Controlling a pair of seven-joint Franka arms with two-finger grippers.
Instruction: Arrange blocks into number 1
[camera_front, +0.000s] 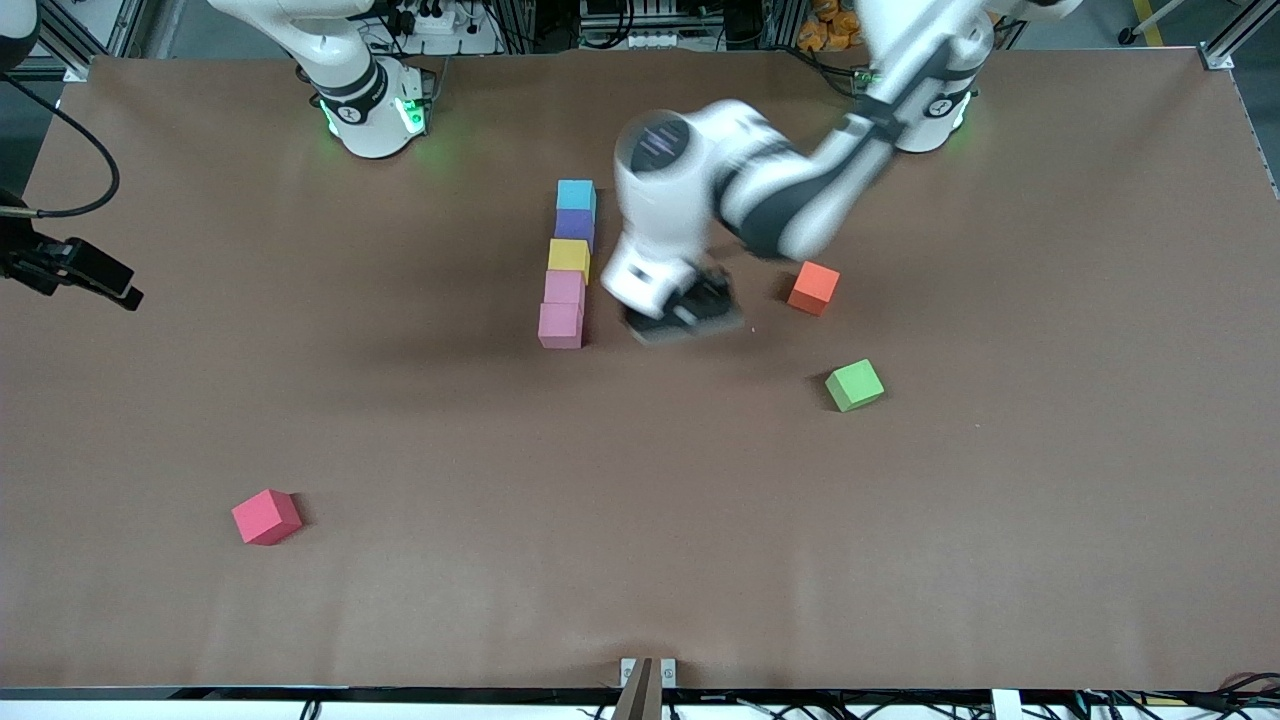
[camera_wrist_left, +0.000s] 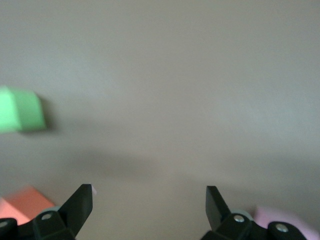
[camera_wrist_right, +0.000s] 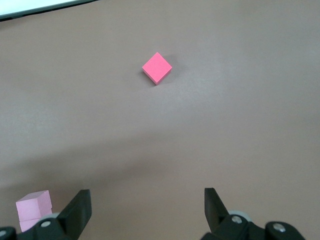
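Five blocks lie in a straight touching row in the middle of the table. Farthest from the front camera is light blue (camera_front: 576, 194), then purple (camera_front: 575, 225), yellow (camera_front: 569, 257), pink (camera_front: 565, 288) and a second pink (camera_front: 561, 326) nearest. My left gripper (camera_front: 690, 318) (camera_wrist_left: 150, 200) is open and empty over bare table, between the pink end of the row and the orange cube. A pink block (camera_wrist_left: 280, 220) shows at the edge of its wrist view. My right gripper (camera_wrist_right: 147, 202) is open and empty, at the left edge of the front view, with the pink end of the row (camera_wrist_right: 34, 207) beside one finger.
An orange cube (camera_front: 813, 288) (camera_wrist_left: 25, 202) and a green cube (camera_front: 854, 385) (camera_wrist_left: 20, 109) lie toward the left arm's end. A red cube (camera_front: 266, 516) (camera_wrist_right: 157, 67) sits nearer the front camera, toward the right arm's end. My black right gripper with its cable (camera_front: 70, 265) overhangs that end.
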